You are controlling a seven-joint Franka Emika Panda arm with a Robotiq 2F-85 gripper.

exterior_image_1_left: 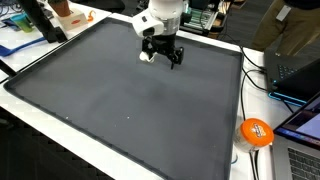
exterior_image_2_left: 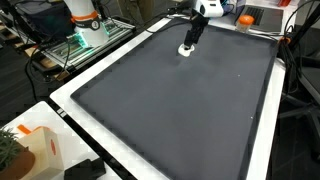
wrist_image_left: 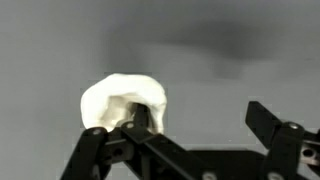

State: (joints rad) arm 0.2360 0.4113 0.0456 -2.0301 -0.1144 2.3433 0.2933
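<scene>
Fingers point(wrist_image_left: 265, 122) spread wide, gripping nothing, hovering low over dark worktop mat point(exterior_image_1_left: 130, 110), with the white lump point(wrist_image_left: 122, 100) hanging from the tip of one finger.

Two outside cams, both up high and tilted down onto the dark mat point(exterior_image_1_left: 130, 110). From a near edge in an exterior view, facing the gripper point(exterior_image_1_left: 163, 55) at the far side, orange disc point(exterior_image_1_left: 256, 131) near right. From another corner in an exterior view, mat point(exterior_image_2_left: 170, 110) again, disc point(exterior_image_2_left: 246, 17) far right. Wrist cam super close, pointed down at the white lump point(wrist_image_left: 122, 100). Shared by all three: lump plus mat around it.
</scene>
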